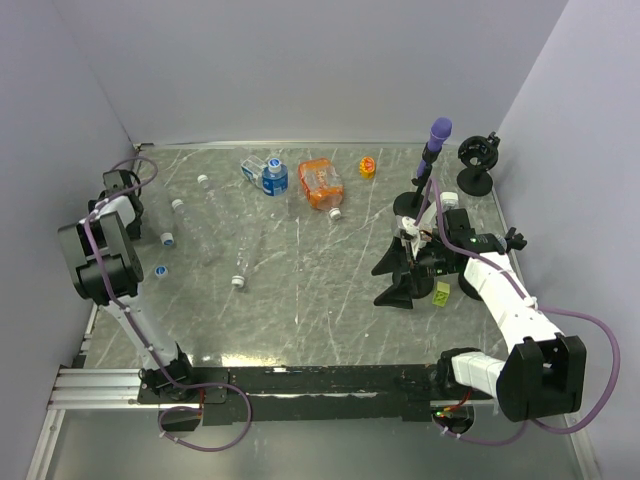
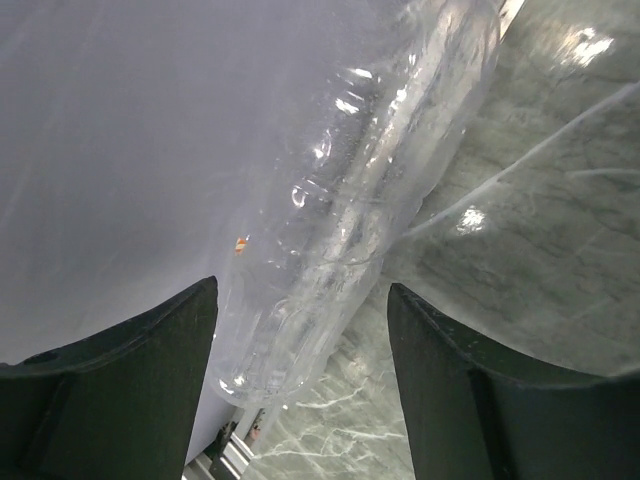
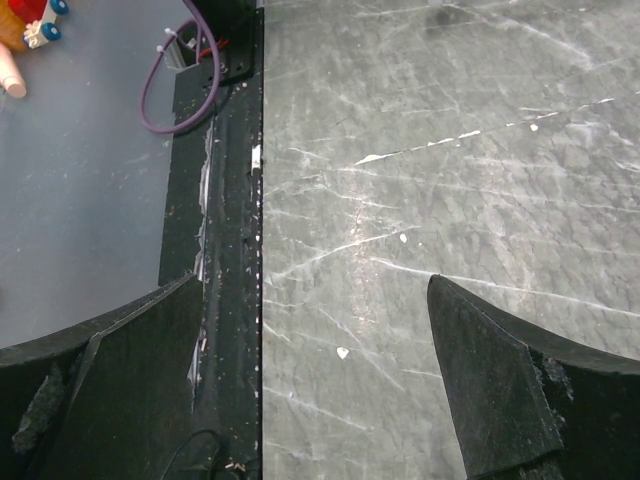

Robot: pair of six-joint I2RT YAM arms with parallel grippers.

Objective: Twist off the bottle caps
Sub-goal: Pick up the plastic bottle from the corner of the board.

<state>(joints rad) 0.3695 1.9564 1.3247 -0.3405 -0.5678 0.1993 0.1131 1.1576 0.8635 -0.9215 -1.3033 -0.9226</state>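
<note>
Left gripper (image 2: 300, 300) open, straddling clear bottle (image 2: 400, 150), not clamped. Right gripper (image 3: 315, 330) gaping over table (image 3: 450, 150), empty. Bottle caps (image 1: 239, 281) sit across table's left half, some on bottles. We fear slick bottle rolling or squirting out as fingers close, and thin wall buckling.
</note>
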